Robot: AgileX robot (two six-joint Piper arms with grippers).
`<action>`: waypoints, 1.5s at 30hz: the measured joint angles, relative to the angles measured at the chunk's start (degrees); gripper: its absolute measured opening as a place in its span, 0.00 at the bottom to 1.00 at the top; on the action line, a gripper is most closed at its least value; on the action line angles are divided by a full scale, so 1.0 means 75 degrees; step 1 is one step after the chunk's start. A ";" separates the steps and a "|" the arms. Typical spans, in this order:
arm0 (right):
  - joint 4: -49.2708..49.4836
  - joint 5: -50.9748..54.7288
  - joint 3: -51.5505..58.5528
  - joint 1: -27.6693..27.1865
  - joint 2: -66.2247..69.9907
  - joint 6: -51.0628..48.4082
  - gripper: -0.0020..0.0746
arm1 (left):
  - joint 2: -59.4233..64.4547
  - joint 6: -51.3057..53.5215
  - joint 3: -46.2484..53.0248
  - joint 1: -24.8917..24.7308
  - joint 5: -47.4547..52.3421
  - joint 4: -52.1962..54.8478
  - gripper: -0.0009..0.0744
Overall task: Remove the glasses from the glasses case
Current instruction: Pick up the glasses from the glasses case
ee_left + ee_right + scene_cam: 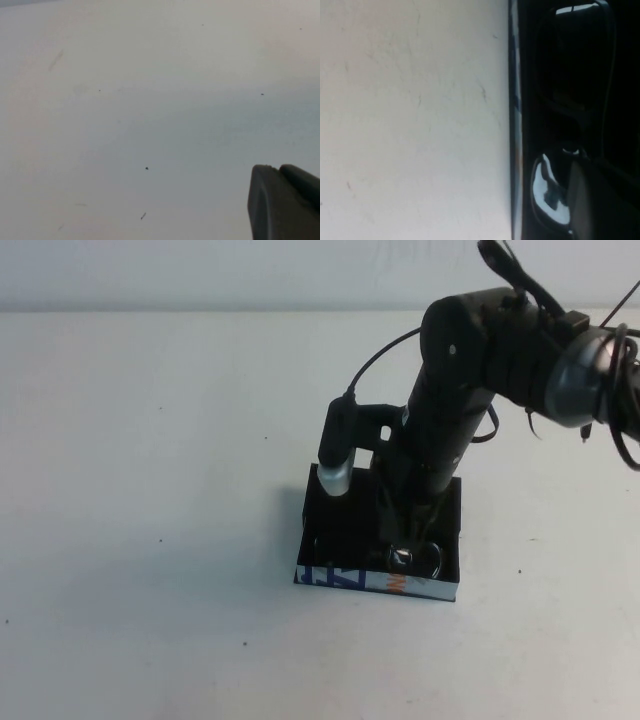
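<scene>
The glasses case [345, 578] is a black open box with a white, blue-lettered front strip, standing mid-table. The dark glasses [416, 558] lie inside along its near wall. In the right wrist view one shiny lens [549, 196] and the frame show beside the case wall [514, 100]. My right gripper [408, 532] reaches down into the case, right over the glasses; it is dark against the dark box. My left gripper [287, 202] shows only in the left wrist view, fingers together, over bare white table, holding nothing.
The white table [150, 490] spreads round the case on all sides. The right arm's wrist camera [337, 455] hangs over the case's far left corner. Cables trail from the right arm at the far right.
</scene>
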 joint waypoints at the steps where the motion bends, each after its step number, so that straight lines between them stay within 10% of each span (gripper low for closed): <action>1: 0.0037 -0.0010 -0.0013 0.0005 0.0084 -0.0002 0.03 | 0.0000 0.0000 0.0000 0.0000 0.0000 0.0000 0.01; 12: 0.0278 -0.0367 -0.0063 0.0023 0.0465 0.0016 0.45 | 0.0000 0.0000 0.0000 0.0000 0.0000 0.0000 0.01; 33: 0.0369 -0.0928 -0.0063 0.0023 0.1085 0.0016 0.37 | 0.0000 0.0000 0.0000 0.0000 0.0000 0.0000 0.01; 45: 0.0477 -0.0276 -0.0609 -0.0140 0.0659 0.0618 0.09 | 0.0000 0.0000 0.0000 0.0000 0.0000 0.0000 0.01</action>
